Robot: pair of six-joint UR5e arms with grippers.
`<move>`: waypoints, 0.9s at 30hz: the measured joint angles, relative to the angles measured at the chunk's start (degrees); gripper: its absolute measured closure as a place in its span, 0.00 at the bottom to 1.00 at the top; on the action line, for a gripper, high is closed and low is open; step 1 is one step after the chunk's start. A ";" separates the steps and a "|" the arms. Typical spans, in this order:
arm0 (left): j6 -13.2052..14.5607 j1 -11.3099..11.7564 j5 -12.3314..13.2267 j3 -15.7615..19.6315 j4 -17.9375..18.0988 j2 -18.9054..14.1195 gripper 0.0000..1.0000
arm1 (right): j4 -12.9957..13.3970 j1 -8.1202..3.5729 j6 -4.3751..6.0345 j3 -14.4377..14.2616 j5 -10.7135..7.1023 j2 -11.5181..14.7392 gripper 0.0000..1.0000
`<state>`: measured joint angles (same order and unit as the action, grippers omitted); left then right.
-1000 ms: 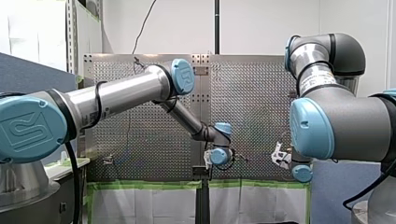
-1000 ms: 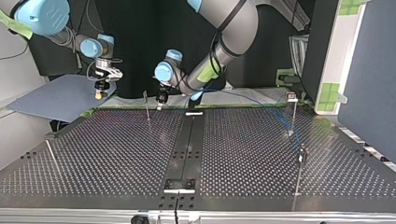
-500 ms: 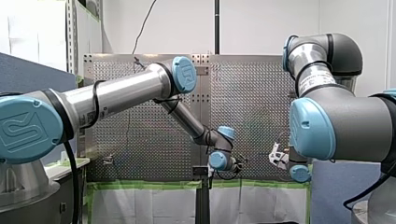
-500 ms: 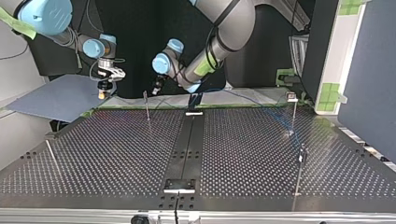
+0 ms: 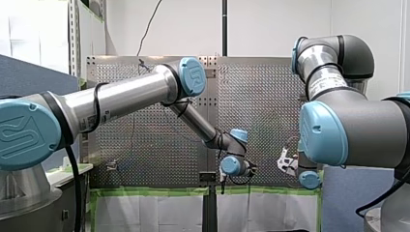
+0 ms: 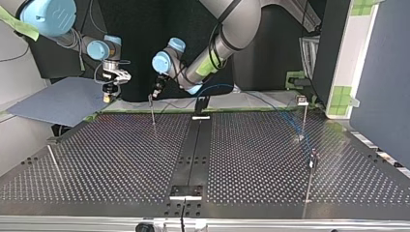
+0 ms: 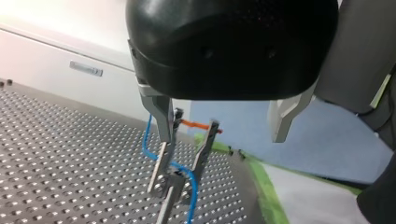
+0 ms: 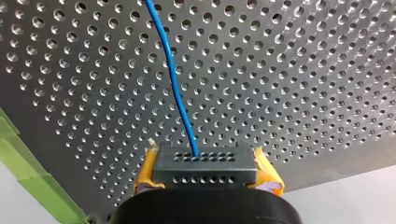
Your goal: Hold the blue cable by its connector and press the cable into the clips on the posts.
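My right gripper has yellow pads and is shut on the dark connector of the blue cable, which runs away over the perforated table. In the top view it hangs at the back left. My left gripper is open, with nothing between its metal fingers. Just ahead of it stands a post with a forked clip, and the blue cable loops through the fork. From across the table this gripper sits right above that thin post.
The blue cable arcs along the back edge to a clip post at the top view's right; another post stands nearer the camera. A leaning rod is at the left. A blue-grey sheet lies beside the table.
My left arm's wrist has swung toward the top view's left and come down, bringing its gripper to the post. My right gripper has shifted slightly toward the table, still holding the connector.
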<state>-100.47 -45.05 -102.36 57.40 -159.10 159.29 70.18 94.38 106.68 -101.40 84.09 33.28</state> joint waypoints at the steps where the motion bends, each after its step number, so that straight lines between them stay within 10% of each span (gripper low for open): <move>1: -0.01 -0.04 -0.40 -0.07 0.13 0.00 0.00 | -0.02 0.02 -0.01 0.00 0.01 -0.02 1.00; 27: -0.02 -2.95 -4.85 -0.68 1.46 -0.07 0.00 | 0.31 0.40 0.10 -0.01 0.03 -0.24 1.00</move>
<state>-100.49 -48.00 -107.22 56.72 -157.64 159.22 70.49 94.78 106.78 -101.41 84.12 33.05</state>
